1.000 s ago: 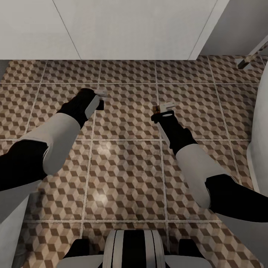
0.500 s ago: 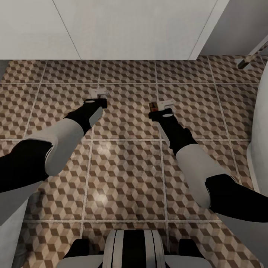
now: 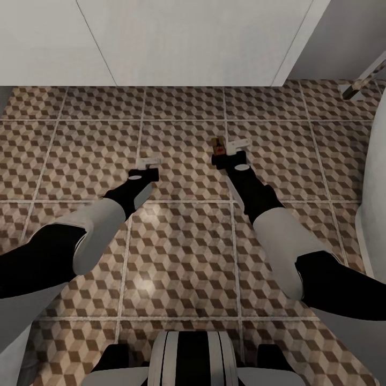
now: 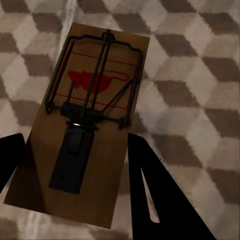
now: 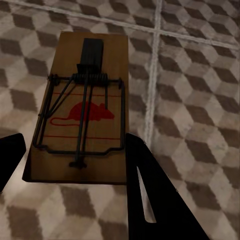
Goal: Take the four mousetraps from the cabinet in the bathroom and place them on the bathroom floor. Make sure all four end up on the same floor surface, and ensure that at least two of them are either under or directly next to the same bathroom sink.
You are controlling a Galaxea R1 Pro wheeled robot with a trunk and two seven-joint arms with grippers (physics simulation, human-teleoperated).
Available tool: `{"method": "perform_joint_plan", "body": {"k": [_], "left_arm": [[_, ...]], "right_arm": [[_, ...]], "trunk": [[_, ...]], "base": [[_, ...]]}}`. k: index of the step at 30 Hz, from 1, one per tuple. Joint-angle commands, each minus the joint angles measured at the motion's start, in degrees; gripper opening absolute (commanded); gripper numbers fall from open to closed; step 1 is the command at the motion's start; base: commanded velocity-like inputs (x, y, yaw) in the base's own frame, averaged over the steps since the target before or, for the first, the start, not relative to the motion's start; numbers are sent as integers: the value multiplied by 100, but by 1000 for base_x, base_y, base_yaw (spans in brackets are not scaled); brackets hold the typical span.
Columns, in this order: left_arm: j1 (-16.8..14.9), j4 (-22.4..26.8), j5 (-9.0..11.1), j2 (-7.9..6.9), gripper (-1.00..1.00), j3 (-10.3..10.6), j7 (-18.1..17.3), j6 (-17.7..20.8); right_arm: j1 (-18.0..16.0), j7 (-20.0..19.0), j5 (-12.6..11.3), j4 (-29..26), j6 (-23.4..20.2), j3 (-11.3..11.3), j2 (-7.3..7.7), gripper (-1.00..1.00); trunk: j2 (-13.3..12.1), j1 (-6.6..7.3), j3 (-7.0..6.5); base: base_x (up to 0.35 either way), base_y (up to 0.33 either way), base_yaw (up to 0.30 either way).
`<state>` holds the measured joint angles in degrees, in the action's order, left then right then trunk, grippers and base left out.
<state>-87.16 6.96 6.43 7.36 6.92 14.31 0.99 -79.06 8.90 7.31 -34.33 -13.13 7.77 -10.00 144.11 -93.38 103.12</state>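
- Head view: both arms reach over the bathroom floor (image 3: 182,252). The left hand (image 3: 149,161) and the right hand (image 3: 231,145) each hold a mousetrap; the right mousetrap (image 3: 217,145) shows beside its fingers.
- Left wrist view: left mousetrap (image 4: 82,125) between dark fingers (image 4: 155,195), gripped, above tiles.
- Right wrist view: right mousetrap gripped likewise, near a grout line.

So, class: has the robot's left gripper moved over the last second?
Yes. In the head view the left gripper has drawn back toward the robot, away from the white wall, across the bathroom floor tiles.
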Motion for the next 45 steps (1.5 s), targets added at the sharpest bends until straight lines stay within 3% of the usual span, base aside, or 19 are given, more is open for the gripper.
{"method": "perform_joint_plan", "body": {"k": [1, 12, 33, 35, 40, 45], "left_arm": [[35, 50, 43, -3, -100, 54, 38, 13], [388, 833, 32, -11, -100, 58, 45, -2], [426, 1272, 8, -32, -100, 64, 68, 6], [427, 1412, 8, -32, -100, 64, 78, 6], [503, 1950, 1, -40, -100, 64, 96, 33], [583, 2072, -6, -42, -100, 71, 94, 40]], "right_arm": [[4, 22, 59, -9, -6, 12, 0, -100], [21, 64, 70, -12, 73, 14, 0, -100], [23, 77, 71, -12, 74, 13, 0, -100], [30, 81, 74, -12, 74, 13, 0, -100], [43, 139, 77, -12, 78, 14, 0, -100], [47, 163, 78, -12, 109, 14, 0, -100]], "trunk": [[1, 1, 3], [1, 1, 3], [2, -2, 126], [5, -7, 185], [12, -20, 188], [18, -33, 188]], "base": [[0, 0, 0], [0, 0, 0], [0, 0, 75], [0, 0, 126], [0, 0, 129], [0, 0, 130]]}}
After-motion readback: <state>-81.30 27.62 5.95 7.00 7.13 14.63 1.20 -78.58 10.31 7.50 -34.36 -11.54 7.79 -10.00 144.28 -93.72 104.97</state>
